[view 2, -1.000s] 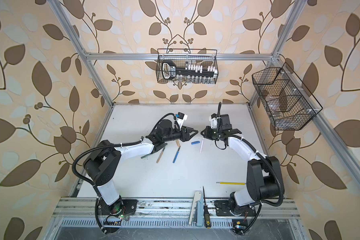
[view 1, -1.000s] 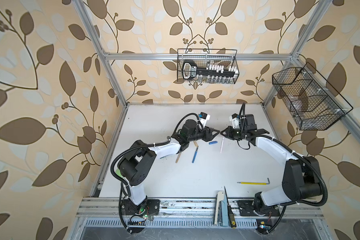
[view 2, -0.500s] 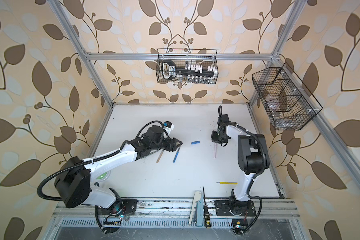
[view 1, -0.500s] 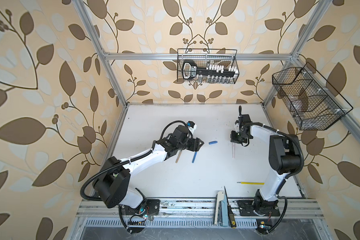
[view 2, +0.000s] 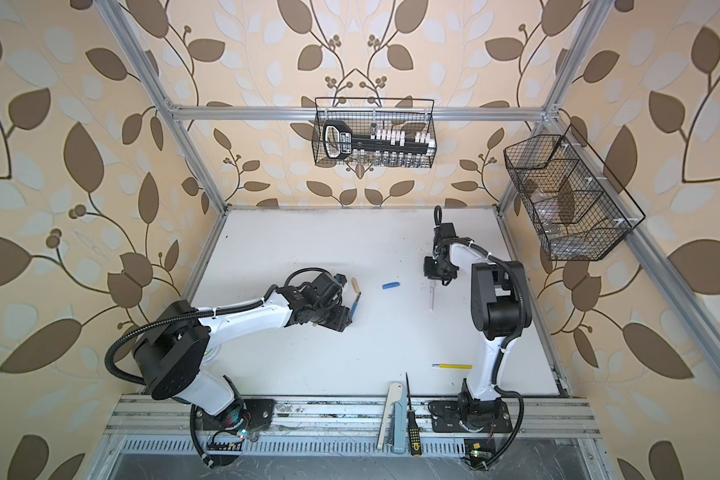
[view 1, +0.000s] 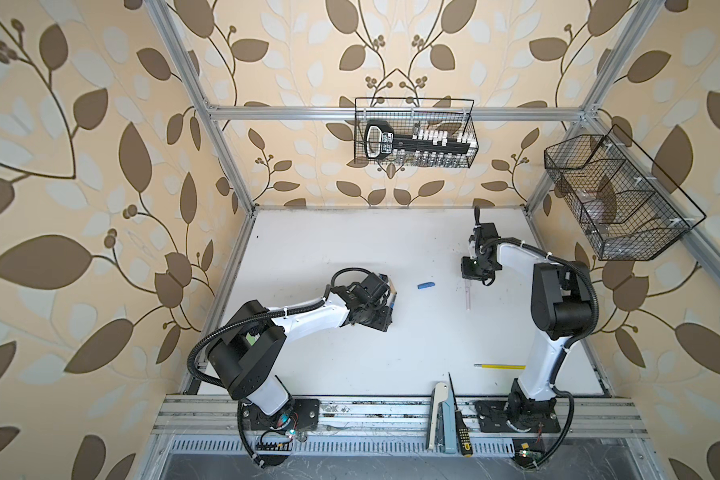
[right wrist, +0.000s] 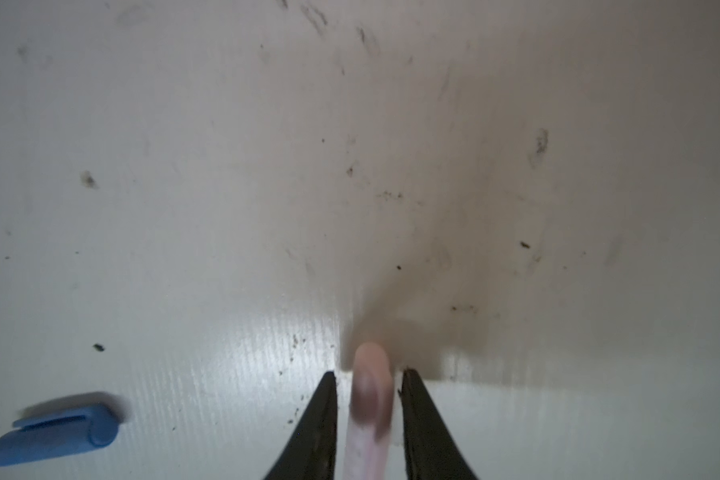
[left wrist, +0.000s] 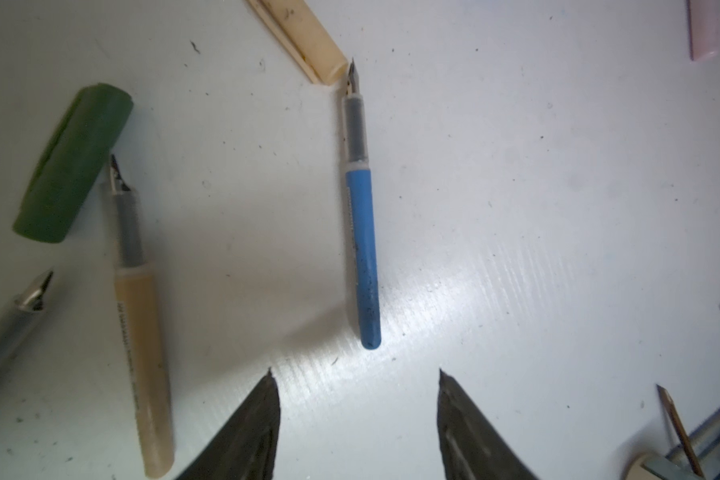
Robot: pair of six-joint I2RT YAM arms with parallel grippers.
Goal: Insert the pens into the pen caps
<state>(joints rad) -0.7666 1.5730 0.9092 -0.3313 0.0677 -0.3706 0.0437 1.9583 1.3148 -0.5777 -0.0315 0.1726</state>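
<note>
My left gripper (left wrist: 356,370) hangs open just above the table, its jaws wide apart and empty. The blue pen (left wrist: 360,249) lies uncapped right ahead of it, its tip beside the tan cap (left wrist: 304,37). A tan pen (left wrist: 138,324), a green cap (left wrist: 71,166) and another pen's metal tip (left wrist: 32,295) lie to one side. My right gripper (right wrist: 368,372) holds the pale pink pen (right wrist: 368,399) between its jaws. The blue cap (view 1: 425,285) rests alone between the two arms.
A yellow rod (view 1: 499,366) lies near the front right. A black-yellow screwdriver (view 1: 460,424) and a pale tool (view 1: 439,415) sit on the front rail. Wire baskets hang on the back wall (view 1: 414,133) and the right wall (view 1: 616,199).
Both grippers met at the table's middle a second ago and have pulled apart. The right one carried the pink pen rightward and still holds it. The left one swung back over the blue pen.
</note>
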